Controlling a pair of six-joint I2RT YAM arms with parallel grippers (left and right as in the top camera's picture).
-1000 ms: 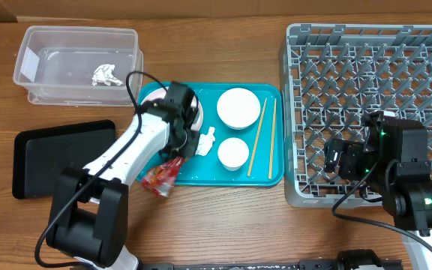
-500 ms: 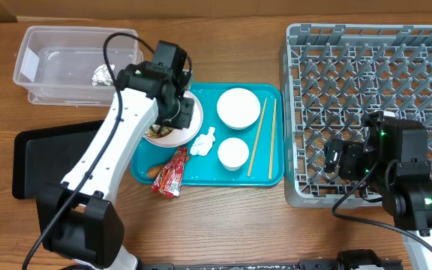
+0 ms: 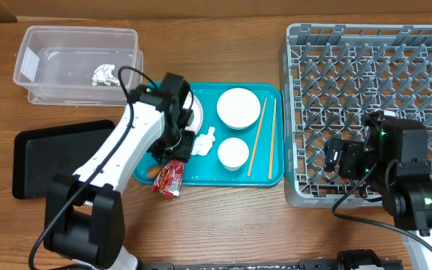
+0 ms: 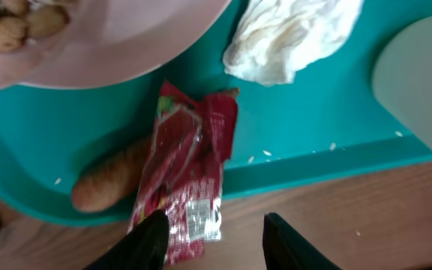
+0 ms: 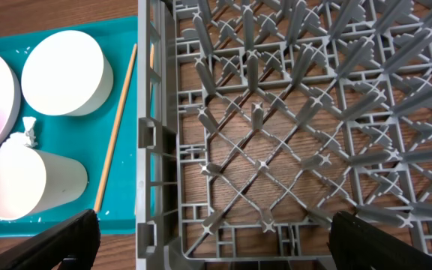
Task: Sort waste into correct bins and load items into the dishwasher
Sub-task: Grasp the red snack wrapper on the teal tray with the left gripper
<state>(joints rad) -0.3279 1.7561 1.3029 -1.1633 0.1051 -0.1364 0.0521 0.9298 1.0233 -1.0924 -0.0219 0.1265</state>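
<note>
Where it overhangs the teal tray (image 4: pixel 313 154), red wrapper (image 4: pixel 190 176) crinkled, silver-patched

Bright, even light from above; shadows around the teal tray (image 3: pixel 208 172) are short and soft. Close over the tray the left wrist view is blurred; right of it, the grey rack (image 5: pixel 156 112) looks crisp.

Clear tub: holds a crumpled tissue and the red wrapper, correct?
Not quite. The tub holds the tissue, but the wrapper is not in it: it lies across the teal tray's front edge. The overhead view shows it.
</note>
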